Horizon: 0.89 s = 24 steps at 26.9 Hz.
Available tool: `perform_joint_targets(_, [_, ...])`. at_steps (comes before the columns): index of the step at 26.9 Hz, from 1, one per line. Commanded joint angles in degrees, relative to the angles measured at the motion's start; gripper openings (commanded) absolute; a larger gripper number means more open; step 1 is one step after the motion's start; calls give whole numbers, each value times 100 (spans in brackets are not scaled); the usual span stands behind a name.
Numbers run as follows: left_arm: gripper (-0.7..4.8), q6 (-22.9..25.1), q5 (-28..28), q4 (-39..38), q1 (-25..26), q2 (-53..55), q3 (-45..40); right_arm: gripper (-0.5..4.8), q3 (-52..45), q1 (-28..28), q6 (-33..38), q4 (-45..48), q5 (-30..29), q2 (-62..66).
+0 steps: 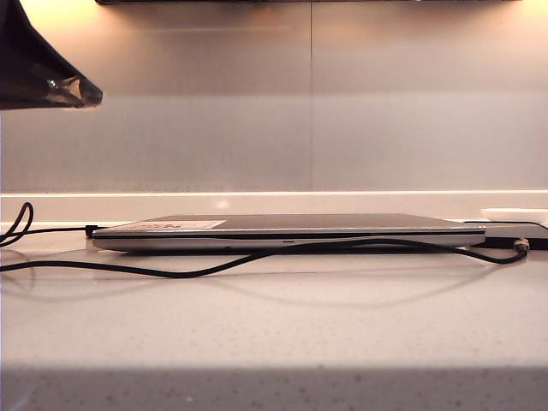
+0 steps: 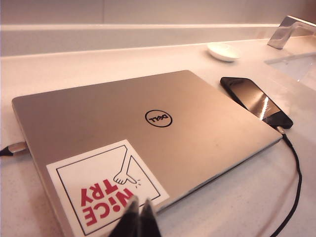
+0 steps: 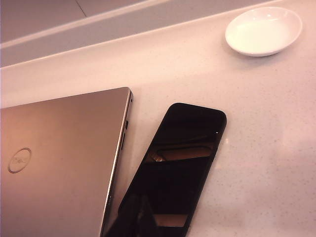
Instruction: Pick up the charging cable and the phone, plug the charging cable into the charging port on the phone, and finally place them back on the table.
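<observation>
The table point(image 1: 274, 325) is a broad, pale, finely speckled stone-like slab with a slight gloss, backed by a low upstand and a smooth wall. On it lies the closed Dell laptop point(image 2: 143, 128), a wide flat brushed-metal rectangle with rounded corners, bearing a white-and-red "NICE TRY" sticker point(image 2: 106, 190). The phone point(image 3: 173, 173) is a thin, glossy black slab with rounded corners, lying flat just beside the laptop's side edge at a slant. The charging cable point(image 1: 257, 257) is a long thin black cord sagging across the front of the laptop; its metal tip point(image 2: 280, 130) sits at the phone's end, and whether it is fully seated I cannot tell. A second black cord point(image 1: 17, 227) runs to the laptop's other side. A small round white dish point(image 3: 263, 30) sits near the wall, well apart from the phone.

The exterior view sees everything edge-on: the laptop is a thin wedge and the phone barely shows. Only the wrist views show the lid, the logo, the phone's screen and a metal faucet point(image 2: 289, 29) by a sink.

The left gripper point(image 2: 138, 219) hangs above the sticker corner, its dark fingers closed to a narrow gap. The right gripper point(image 3: 140, 217) shows only as a dark shape over the phone's near end, closed, holding nothing.

Open countertop lies in front of the laptop and between phone and dish.
</observation>
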Motion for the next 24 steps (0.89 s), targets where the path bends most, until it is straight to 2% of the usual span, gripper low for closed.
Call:
perform_joint_targets(1, [-6,46,20,151,-2,-7,-50,-6,31,-2,-15,103,-11,-15])
perform_joint_targets(9, [-6,66,20,363,0,-293,-55,-6,31,-2,-15,103,-11,-15])
perform_joint_targets(12, [-6,407,20,256,166,-708,-63,-6,31,-2,-15,103,-11,-13])
perform_joint_targets(15, [-6,404,20,155,699,-1095,-142,-6,31,-2,-15,101,-11,-15])
perform_joint_targets(18, [-6,407,20,72,1510,-1569,-326,-6,31,-2,-13,103,-11,-13])
perform_joint_targets(24, [-6,404,20,57,2780,-2514,-922,-6,31,-2,-15,103,-11,-15])
